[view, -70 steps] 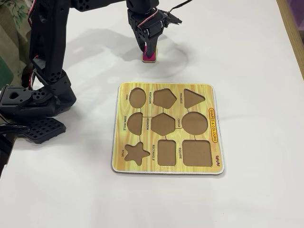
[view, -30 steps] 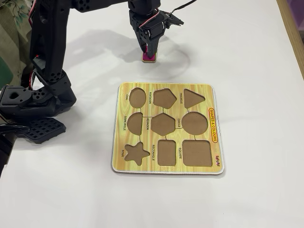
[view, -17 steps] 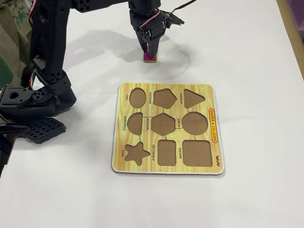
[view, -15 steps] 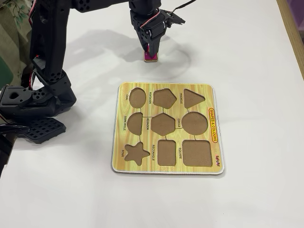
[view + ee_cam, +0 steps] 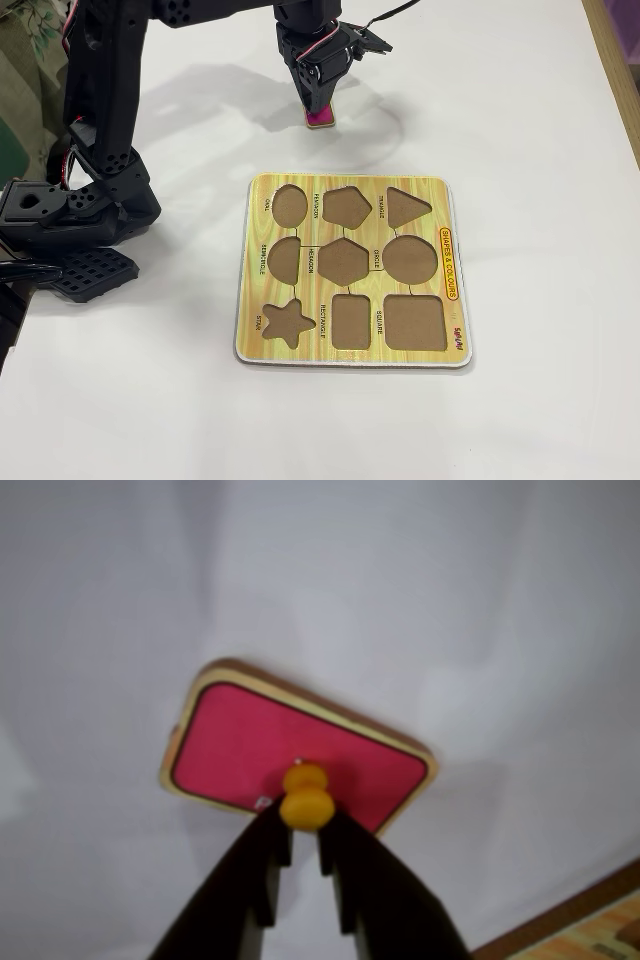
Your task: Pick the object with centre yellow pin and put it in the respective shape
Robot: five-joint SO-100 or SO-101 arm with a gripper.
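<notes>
The hand [image 5: 301, 832] comes up from six o'clock in the wrist view, its two dark fingers [image 5: 268, 865] drawn in close on either side of the yellow pin [image 5: 306, 796], and it looks to be gripping that pin, though the focus is soft and I can't swear both fingers are touching it. The pin stands at the middle of the pink rectangle piece [image 5: 290, 752], which lies flat on the white bench [image 5: 450, 600] directly ahead of the fingertips, its long axis running from about ten o'clock to four o'clock in that view. So the piece is right under the hand; the question is where it goes. In the fixed view the hand [image 5: 318, 100] sits at twelve o'clock of the shape board [image 5: 255, 330], well apart from it, with only a sliver of the piece [image 5: 320, 119] showing below the fingers. The rectangle slot [image 5: 352, 322] lies away toward six o'clock, on the board's near row, beside the square slot [image 5: 414, 322]. The fingers hide the pin entirely there.
</notes>
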